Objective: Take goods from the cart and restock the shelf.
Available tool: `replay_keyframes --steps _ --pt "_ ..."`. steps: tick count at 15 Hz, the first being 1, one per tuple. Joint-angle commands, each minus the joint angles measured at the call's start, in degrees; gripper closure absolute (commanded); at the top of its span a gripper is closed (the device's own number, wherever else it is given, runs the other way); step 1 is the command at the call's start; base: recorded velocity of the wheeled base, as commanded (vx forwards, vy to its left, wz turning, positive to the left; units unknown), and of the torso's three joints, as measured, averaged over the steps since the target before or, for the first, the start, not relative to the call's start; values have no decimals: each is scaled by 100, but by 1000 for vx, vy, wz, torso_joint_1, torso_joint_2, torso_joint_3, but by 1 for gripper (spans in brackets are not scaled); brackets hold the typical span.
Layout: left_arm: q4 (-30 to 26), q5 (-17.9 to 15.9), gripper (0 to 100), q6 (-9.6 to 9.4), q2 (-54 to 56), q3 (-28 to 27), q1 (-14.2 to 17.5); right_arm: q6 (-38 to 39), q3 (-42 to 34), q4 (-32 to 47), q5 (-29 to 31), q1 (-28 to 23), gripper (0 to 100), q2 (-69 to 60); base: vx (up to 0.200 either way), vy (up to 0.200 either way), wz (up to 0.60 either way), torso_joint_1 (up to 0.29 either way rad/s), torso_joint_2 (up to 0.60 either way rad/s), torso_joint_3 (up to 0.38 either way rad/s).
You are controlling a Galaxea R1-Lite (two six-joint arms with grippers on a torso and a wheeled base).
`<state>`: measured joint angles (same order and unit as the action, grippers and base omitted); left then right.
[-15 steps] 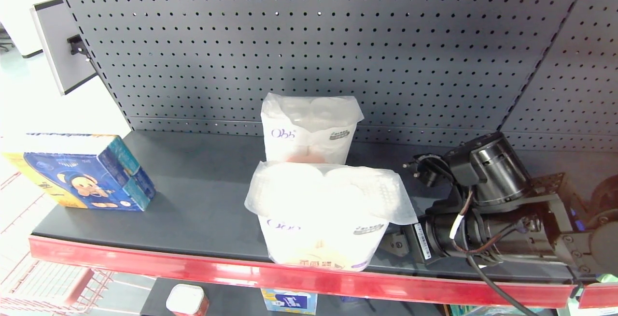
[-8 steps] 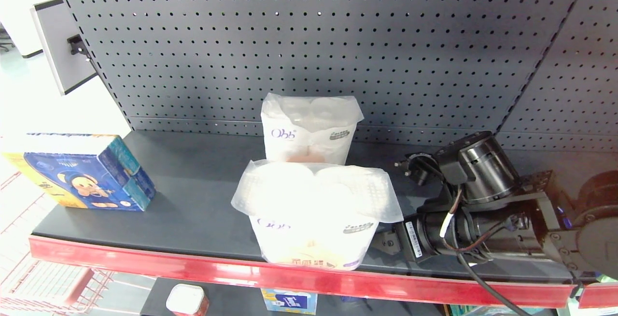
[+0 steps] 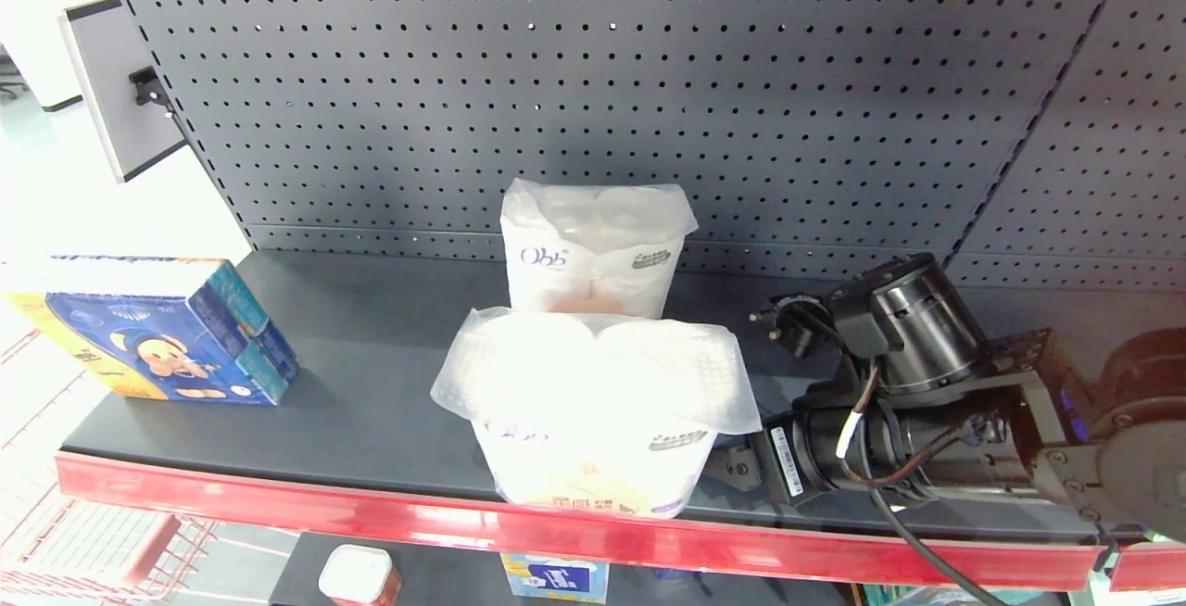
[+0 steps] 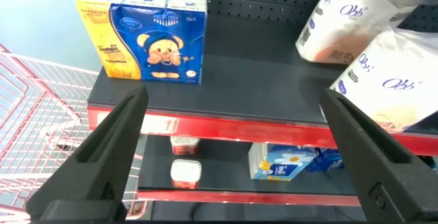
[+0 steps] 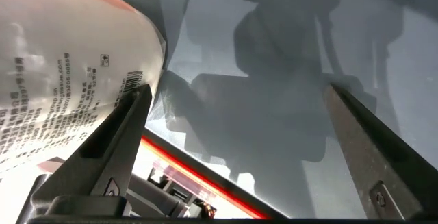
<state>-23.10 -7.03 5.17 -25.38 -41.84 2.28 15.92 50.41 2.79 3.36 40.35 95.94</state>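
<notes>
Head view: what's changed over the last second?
The front tissue pack slid along the front edge of the shelf toward the robot's left, and the right arm moved the same way, close beside it. No grasp or release is visible. The rear tissue pack and the blue box stayed put.

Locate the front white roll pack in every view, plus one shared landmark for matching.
Head view: front white roll pack, centre of the shelf's front edge, ahead of the rear pack.
Left wrist view: front white roll pack, next to the rear pack.
Right wrist view: its printed wrap, close beside the right end effector.
Shared landmark: red shelf lip.
</notes>
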Motion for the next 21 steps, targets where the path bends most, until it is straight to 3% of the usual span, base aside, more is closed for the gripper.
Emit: replay_keyframes --steps 1,18,21 --pt "-1 0 0 2 -11 0 1 8 4 2 -2 25 0 39 0 0 0 0 0 0" --pt "-1 0 0 2 -20 -17 1 78 -145 28 191 -18 0 -119 0 0 0 0 0 0" --pt "-1 -17 0 2 -28 220 -8 -133 -514 55 551 -458 0 -1403 0 0 0 0 0 0"
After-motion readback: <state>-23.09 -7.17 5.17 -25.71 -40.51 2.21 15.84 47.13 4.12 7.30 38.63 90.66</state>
